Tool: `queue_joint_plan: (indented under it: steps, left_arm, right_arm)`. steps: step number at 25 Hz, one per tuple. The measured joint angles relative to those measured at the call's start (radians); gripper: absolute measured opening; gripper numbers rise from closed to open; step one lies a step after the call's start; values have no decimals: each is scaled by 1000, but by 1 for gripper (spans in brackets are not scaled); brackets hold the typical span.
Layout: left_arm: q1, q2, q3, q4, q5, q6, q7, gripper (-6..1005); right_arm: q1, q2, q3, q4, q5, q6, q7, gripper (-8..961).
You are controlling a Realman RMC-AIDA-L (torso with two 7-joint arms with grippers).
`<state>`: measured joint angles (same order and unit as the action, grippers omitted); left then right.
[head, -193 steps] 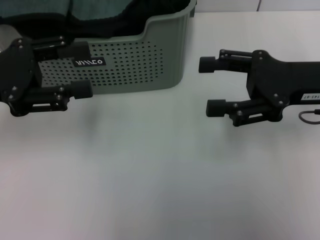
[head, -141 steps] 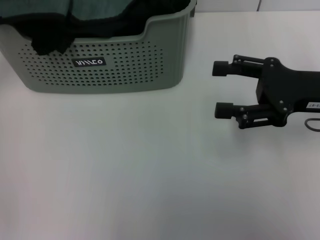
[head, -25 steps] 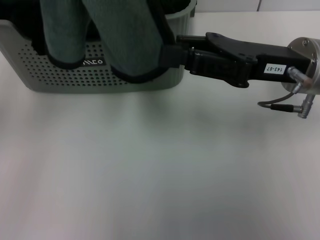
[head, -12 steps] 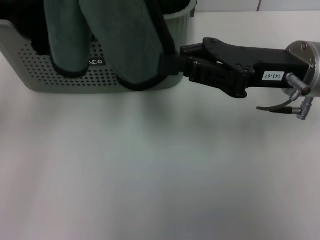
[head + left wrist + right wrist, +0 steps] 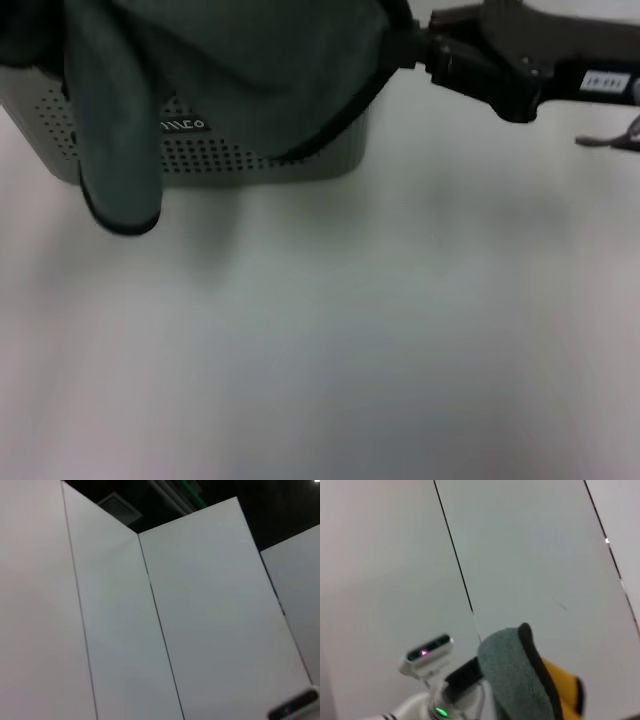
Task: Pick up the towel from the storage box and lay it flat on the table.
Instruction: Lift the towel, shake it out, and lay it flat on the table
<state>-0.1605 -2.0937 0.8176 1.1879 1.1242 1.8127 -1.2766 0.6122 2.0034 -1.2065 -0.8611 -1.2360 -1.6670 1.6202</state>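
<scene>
The dark teal-grey towel [image 5: 250, 70] with its black hem hangs in the air in front of the storage box [image 5: 325, 158] and covers most of the box's front. One fold [image 5: 120, 180] droops past the box's base at the left. My right gripper [image 5: 405, 45] is at the top right of the head view, shut on the towel's right edge. The right wrist view shows a towel corner [image 5: 512, 675] with its yellow reverse [image 5: 560, 685]. The towel's upper left runs out of the picture. My left gripper is not in view. The white table [image 5: 350, 330] lies below.
The box's black label [image 5: 185, 125] shows partly under the towel. The left wrist view shows white wall panels [image 5: 200, 620], the dark ceiling above them and a black device at the lower right. A cable [image 5: 610, 140] hangs by my right wrist.
My right gripper has risen and moved back with the towel. The towel now spreads wider across the box front, and its left fold hangs lower.
</scene>
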Motion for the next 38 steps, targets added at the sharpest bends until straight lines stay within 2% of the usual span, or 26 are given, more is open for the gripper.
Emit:
queue_joint_plan:
  steps: [3, 6, 9, 11, 16, 19, 25, 29, 30, 33, 38]
  left_arm:
    - [3, 1, -1, -65, 1, 40, 83, 98]
    - [3, 1, 5, -122, 18, 66, 123, 99]
    - [3, 1, 7, -176, 35, 94, 166, 101]
    - [3, 1, 7, -206, 48, 112, 193, 102]
    - [-17, -1, 2, -331, 88, 86, 249, 158]
    - [-20, 1, 0, -366, 90, 81, 285, 219]
    - [-11, 1, -11, -432, 93, 73, 342, 340]
    - [-24, 4, -80, -465, 74, 72, 244, 461]
    - [-33, 9, -96, -467, 73, 72, 176, 501]
    - [-71, 37, -116, -478, 79, 81, 31, 509]
    - [-113, 72, -111, -502, 104, 112, -40, 521]
  right_arm:
    - [-12, -10, 12, -241, -129, 86, 88, 7]
    - [14, -19, 60, -424, -235, 115, 137, 8]
    - [81, -32, 117, -578, -353, 134, 199, 10]
    - [144, -43, 147, -637, -437, 147, 250, 11]
    - [283, -60, 189, -695, -614, 177, 289, 13]
    - [331, -60, 192, -734, -692, 205, 295, 15]
    - [350, -47, 193, -852, -758, 231, 300, 18]
    - [328, -46, 198, -946, -757, 236, 295, 20]
    - [322, -47, 204, -962, -754, 241, 292, 20]
    - [322, -51, 237, -986, -729, 253, 288, 22]
    - [336, -50, 271, -991, -682, 270, 270, 24]
